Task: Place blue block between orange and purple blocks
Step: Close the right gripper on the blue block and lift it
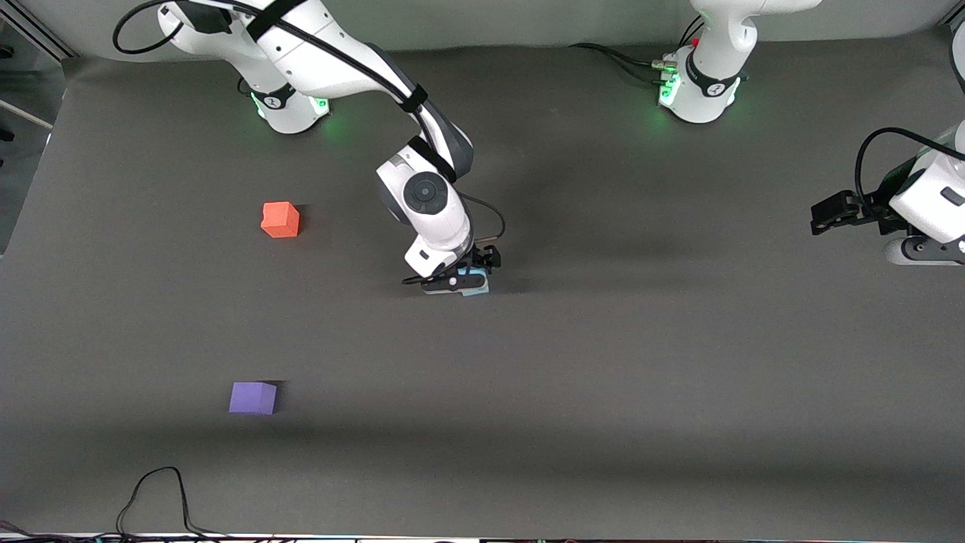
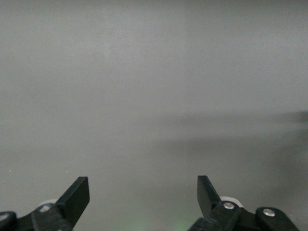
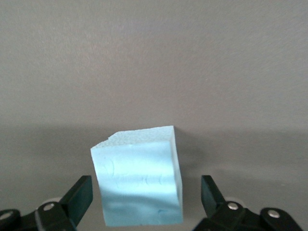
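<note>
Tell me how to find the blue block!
Look at the middle of the dark table, where the right arm reaches down. The blue block sits there between the right gripper's open jaws. It is pale sky-blue, not orange or purple.

Dark grey matte table (image 1: 678, 377)

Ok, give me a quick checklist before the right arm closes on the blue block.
1. Right gripper jaws open: ok.
2. Blue block between the jaws, gaps on both sides: ok.
3. Block square to the jaws: not ok, it sits slightly turned.
4. Gap between orange block and purple block free for placing: ok.
5. Left gripper open, waiting at its end of the table: ok.
</note>
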